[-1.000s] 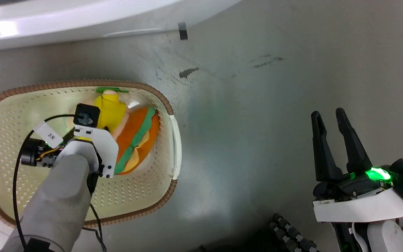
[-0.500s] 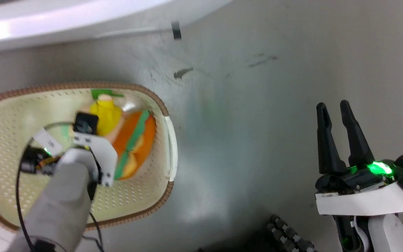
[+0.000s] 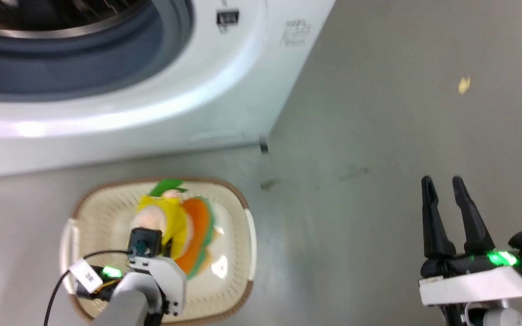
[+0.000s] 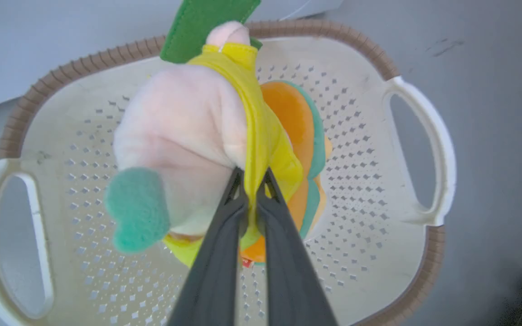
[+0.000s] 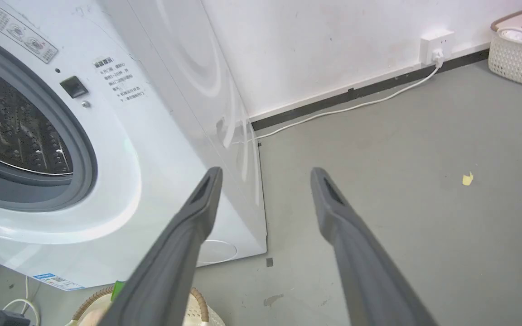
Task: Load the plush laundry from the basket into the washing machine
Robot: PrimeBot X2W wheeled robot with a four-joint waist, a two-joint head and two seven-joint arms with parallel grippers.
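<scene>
We clamp left hand (image 4: 253, 179) on yellow cloth (image 4: 263, 136) of plush laundry (image 4: 184, 131) over basket (image 4: 369, 253): thin fold likely grips easiest. Right hand (image 3: 441, 180) apart, parked lower right.

The head view is soft and smeared: the print on the washing machine (image 3: 224, 86) cannot be read, and the holes of the basket (image 3: 102, 217) barely show. A bright band of glare runs along the machine's lower front, and a white glint sits on the basket's bottom. Small green lamps glow at both wrists. The floor (image 3: 379, 136) is evenly lit, with only faint shadows.

In the left wrist view the plush toy (image 4: 184, 131) looks bright and slightly washed out. The left gripper (image 4: 253, 174) is dark and soft-edged, and the basket rim bows with lens distortion.

The right wrist view is bright and sharp. The machine's glossy side mirrors pale streaks, and the right gripper (image 5: 265, 174) blurs toward the bottom edge.
</scene>
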